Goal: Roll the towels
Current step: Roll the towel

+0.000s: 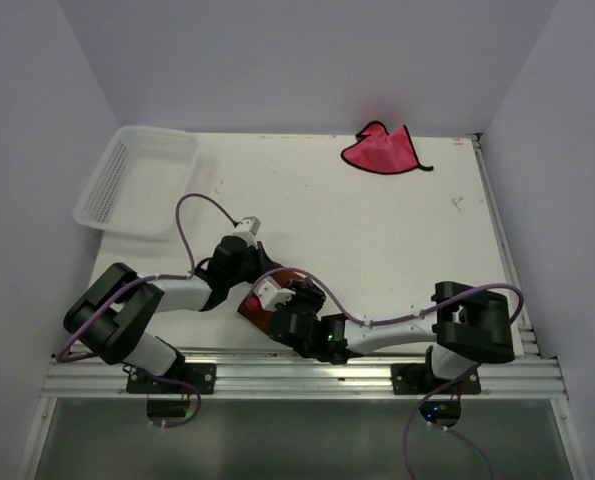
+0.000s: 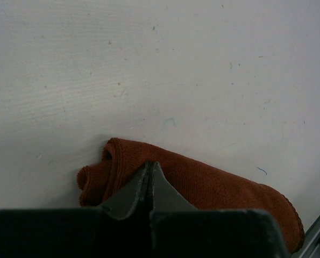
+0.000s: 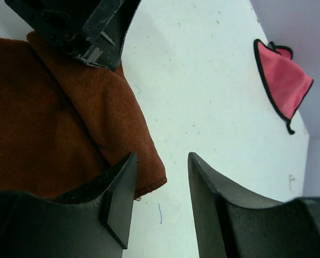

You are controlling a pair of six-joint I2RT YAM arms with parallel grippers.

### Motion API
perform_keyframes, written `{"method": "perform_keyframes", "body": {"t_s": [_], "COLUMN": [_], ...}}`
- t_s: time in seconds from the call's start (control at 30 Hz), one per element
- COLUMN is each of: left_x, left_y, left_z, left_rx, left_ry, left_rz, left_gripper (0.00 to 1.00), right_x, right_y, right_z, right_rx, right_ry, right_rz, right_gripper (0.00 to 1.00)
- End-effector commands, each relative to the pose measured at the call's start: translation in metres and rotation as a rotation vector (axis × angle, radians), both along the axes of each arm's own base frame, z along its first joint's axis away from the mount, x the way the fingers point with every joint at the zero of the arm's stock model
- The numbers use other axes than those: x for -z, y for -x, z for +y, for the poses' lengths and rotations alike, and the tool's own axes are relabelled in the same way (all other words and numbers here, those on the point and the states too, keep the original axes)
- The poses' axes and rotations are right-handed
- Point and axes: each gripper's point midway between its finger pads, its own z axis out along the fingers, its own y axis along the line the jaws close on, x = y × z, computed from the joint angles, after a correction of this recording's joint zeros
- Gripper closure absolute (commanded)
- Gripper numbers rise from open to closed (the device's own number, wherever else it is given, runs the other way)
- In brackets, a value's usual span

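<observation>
The rust-orange-brown towel (image 2: 213,185) lies partly rolled near the table's front edge. In the top view (image 1: 258,317) both grippers mostly hide it. My left gripper (image 2: 150,164) is shut, its tips resting on top of the roll with nothing seen between them; it sits in the top view (image 1: 259,272) too. My right gripper (image 3: 161,161) is open and empty at the towel's end (image 3: 57,123). One of its fingers (image 3: 122,183) lies over the cloth's edge and the other is over bare table. The pink-red towel (image 1: 381,150) with dark edging lies crumpled at the far edge, also in the right wrist view (image 3: 283,75).
A white mesh basket (image 1: 137,180) stands at the far left corner, overhanging the table edge. White walls enclose the table on three sides. The metal rail (image 1: 307,375) with the arm bases runs along the near edge.
</observation>
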Motion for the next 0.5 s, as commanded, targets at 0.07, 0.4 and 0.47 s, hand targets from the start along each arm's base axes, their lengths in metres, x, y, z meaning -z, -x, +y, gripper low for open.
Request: {"method": "perform_keyframes", "body": {"t_s": [0.07,0.4,0.47], "left_x": [0.02,0.019,0.018], "left_y": [0.008,0.01,0.009], "left_z": [0.023,0.022,0.022], "left_rx": [-0.051,-0.052,-0.051], "left_ry": [-0.077,-0.059,-0.055], "left_rz": [0.024,0.014,0.012], "left_gripper": [1.0,1.0,1.0], "right_x": [-0.025,-0.045,-0.032], "right_y": [-0.009,-0.033,-0.038], "right_z": [-0.011,-0.008,0.001], "right_rx": [0.036,-0.085,-0.083], "right_ry": [-0.309,-0.683,-0.688], "right_rz": [0.143,0.528,0.604], "right_gripper": [0.53,0.48,0.45]}}
